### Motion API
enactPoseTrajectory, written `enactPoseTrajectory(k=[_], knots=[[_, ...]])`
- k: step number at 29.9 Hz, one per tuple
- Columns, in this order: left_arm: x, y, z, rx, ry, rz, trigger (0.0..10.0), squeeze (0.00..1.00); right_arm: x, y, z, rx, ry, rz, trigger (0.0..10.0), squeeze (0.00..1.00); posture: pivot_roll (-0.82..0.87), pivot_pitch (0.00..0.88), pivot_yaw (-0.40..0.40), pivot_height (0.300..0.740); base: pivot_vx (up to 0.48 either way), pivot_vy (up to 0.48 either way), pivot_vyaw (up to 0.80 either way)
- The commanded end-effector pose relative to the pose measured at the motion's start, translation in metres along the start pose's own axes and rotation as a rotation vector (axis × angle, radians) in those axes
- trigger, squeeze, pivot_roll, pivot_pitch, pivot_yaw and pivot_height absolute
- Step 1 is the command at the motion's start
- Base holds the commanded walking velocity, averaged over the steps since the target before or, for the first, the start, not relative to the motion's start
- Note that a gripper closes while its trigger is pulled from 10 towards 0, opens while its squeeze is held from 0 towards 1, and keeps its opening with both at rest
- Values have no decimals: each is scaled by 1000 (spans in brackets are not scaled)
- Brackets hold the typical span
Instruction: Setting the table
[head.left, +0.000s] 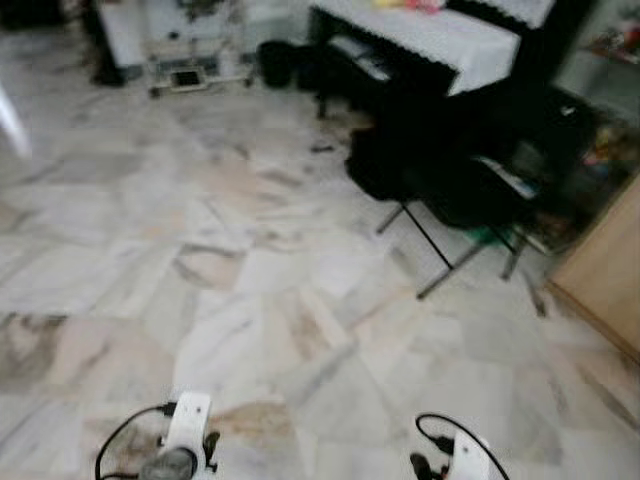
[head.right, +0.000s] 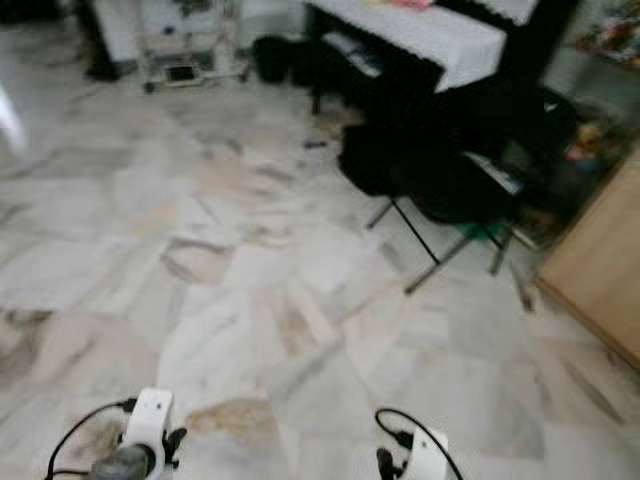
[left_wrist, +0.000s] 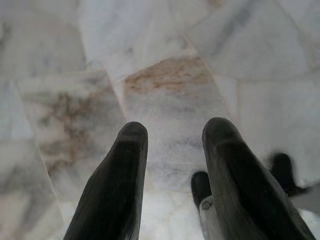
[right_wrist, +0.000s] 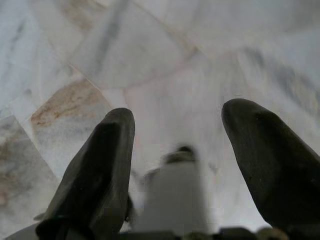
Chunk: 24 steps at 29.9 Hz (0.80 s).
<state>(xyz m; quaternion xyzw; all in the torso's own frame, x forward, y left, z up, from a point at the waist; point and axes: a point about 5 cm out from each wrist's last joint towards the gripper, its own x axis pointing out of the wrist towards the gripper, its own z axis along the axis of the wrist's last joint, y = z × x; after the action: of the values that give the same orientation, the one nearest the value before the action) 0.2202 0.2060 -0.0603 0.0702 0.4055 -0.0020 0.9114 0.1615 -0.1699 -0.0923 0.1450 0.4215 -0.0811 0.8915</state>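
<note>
Two claws hung low over marble floor (head.left: 250, 300), left claw (left_wrist: 172, 135) and right claw (right_wrist: 177, 120) both spread apart, holding nothing. Far ahead, white-clothed table (head.left: 440, 35), beside dark folding chair (head.left: 440, 180). Blurred throughout.

A marble floor (head.left: 250, 290) of white, grey and tan slabs is spreading across most of the scene, one brownish slab (left_wrist: 170, 75) lying close below. A dark piano (head.left: 450, 60) is standing at the far side, with a white lace-edged cloth (head.left: 420, 35) draping over its top. In front of it is standing a black folding chair whose metal legs (head.left: 440, 260) are crossing just above the floor. A pale wooden cabinet (head.left: 605, 270) is standing at the right edge. A small dark bin (head.left: 277, 62) is sitting near the piano's left end, and a white wheeled cart (head.left: 190, 50) is standing further left, well apart from the chair.
</note>
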Motion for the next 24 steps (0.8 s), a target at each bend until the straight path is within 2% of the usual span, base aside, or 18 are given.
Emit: enactPoseTrajectory(k=[1, 24], knots=[[0, -6, -1, -2, 9, -13, 10000, 0, 0, -6, 3, -11, -7, -15, 10000, 0, 47, 12, 6, 740, 0, 0, -788], [0, -6, -3, 2, 13, -15, 10000, 0, -1, -8, 2, -22, -2, -6, 10000, 0, 42, 14, 4, 740, 0, 0, -788]])
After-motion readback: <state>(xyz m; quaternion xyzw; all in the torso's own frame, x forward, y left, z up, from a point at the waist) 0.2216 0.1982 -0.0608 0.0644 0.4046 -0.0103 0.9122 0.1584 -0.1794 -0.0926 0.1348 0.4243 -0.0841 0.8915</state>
